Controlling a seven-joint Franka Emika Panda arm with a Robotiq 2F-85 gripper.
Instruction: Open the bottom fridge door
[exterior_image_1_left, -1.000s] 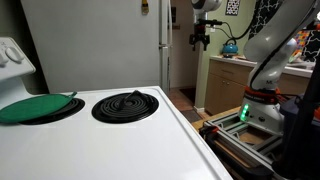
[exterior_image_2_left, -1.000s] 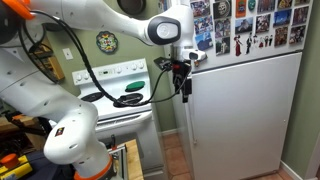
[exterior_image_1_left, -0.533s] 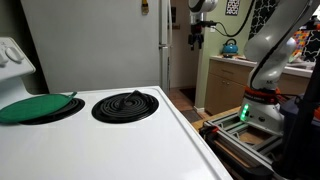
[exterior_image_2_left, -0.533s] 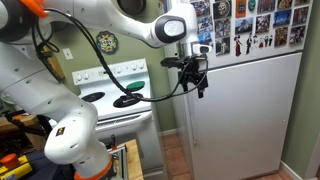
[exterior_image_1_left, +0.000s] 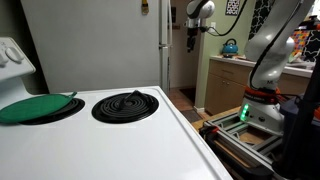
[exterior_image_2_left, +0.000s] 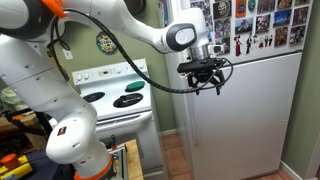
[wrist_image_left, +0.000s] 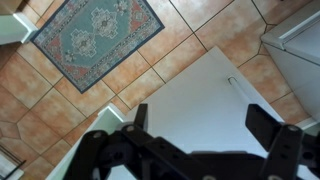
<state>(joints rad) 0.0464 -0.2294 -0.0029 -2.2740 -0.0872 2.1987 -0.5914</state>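
Observation:
The bottom fridge door (exterior_image_2_left: 245, 120) is a flat white front below the upper door, which is covered in photos. It looks closed. In an exterior view only the fridge's white side and front edge (exterior_image_1_left: 163, 60) show. My gripper (exterior_image_2_left: 207, 84) hangs open with fingers pointing down, in front of the door's top left part, holding nothing. It also shows near the fridge's front edge in an exterior view (exterior_image_1_left: 192, 40). In the wrist view the open fingers (wrist_image_left: 205, 128) frame the white door front (wrist_image_left: 185, 100) with tiled floor beyond.
A white stove (exterior_image_2_left: 120, 95) stands beside the fridge; its top (exterior_image_1_left: 110, 140) holds a coil burner (exterior_image_1_left: 125, 104) and a green cloth (exterior_image_1_left: 35, 107). A counter with a teal kettle (exterior_image_1_left: 230, 46) lies opposite. A patterned rug (wrist_image_left: 95, 30) lies on the floor.
The gripper has moved from beside the fridge's left edge across in front of the door's top part. It stays open and empty; the door has not moved.

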